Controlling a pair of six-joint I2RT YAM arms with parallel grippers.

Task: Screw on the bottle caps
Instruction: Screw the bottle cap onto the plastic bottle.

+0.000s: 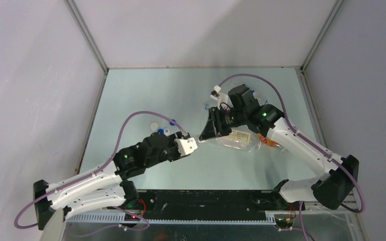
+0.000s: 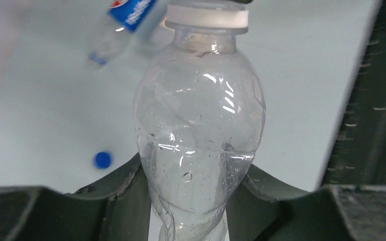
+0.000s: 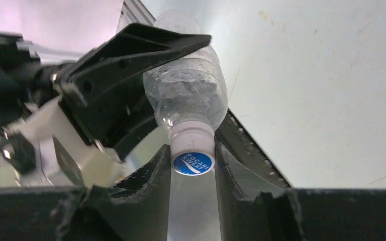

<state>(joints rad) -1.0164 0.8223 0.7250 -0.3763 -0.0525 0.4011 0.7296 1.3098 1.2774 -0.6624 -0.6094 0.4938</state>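
The left gripper (image 2: 196, 168) clamps the clear plastic bottle (image 2: 198, 120) by its body over the worktop's (image 1: 146, 90) middle. Its long axis points straight into the right gripper (image 3: 192, 150), which pinches the blue-topped white screw cap (image 3: 193, 160) on the neck, squarely placed for twisting.

cap (image 3: 193, 161) on bottle (image 3: 188, 95), loose caps (image 1: 154, 125) behind L arm (image 1: 140, 155)

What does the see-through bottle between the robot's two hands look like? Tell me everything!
The clear ribbed plastic bottle looks empty, with droplets clinging inside and no label showing. The left hand grips its rounded body. Its neck points at the right hand, which pinches the white screw cap with a blue printed top sitting on the neck. The bottle stretches between both hands.
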